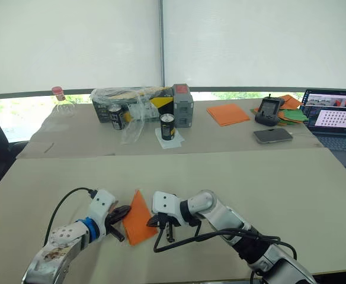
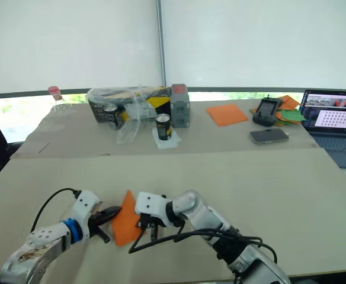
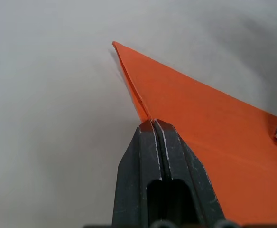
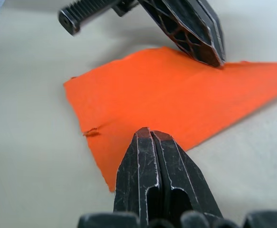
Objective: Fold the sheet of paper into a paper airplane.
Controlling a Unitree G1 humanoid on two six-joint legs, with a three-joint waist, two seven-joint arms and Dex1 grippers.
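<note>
Writing: none can be read; the cans (image 1: 167, 126) and the grey box (image 1: 182, 105) at upper centre carry marks too small to make out, and the laptop (image 1: 333, 121) screen at the right edge shows a picture strip above rows of tiny dots.
Plane (image 1: 138, 218): bright-orange paper folded to a pointed wedge, lying flat on the near table (image 1: 279, 183), lower centre of the head views, its point toward the far side, between the two grippers.
Left gripper (image 1: 125, 213): fingers pressed together on the wedge's left edge; the left wrist view shows the two black fingers (image 3: 150, 156) closed with the raised paper layer running in between them.
Right gripper (image 1: 156, 220): fingers together, tip down at the wedge's right edge; whether any paper is pinched between them cannot be told.
Left wrist view adds: a thin lifted flap along the crease up to the sharp tip (image 3: 115, 44), and a ribbed black finger at the right edge.
Right wrist view adds: a small nick in the paper's edge (image 4: 92, 132), the blunt rear corner, and the left gripper's latticed finger (image 4: 186, 28) resting on the paper.
Texture: paper matte and smooth with crisp creases; table a plain beige matte surface; fingers scuffed black plastic.
Far table: crumpled clear plastic wrap (image 1: 131, 112), a clear bottle with a red cap (image 1: 58, 100), a flat orange sheet (image 1: 228, 113), a phone (image 1: 272, 135), a handheld controller (image 1: 269, 110), an orange-and-green paper pile (image 1: 292, 111).
</note>
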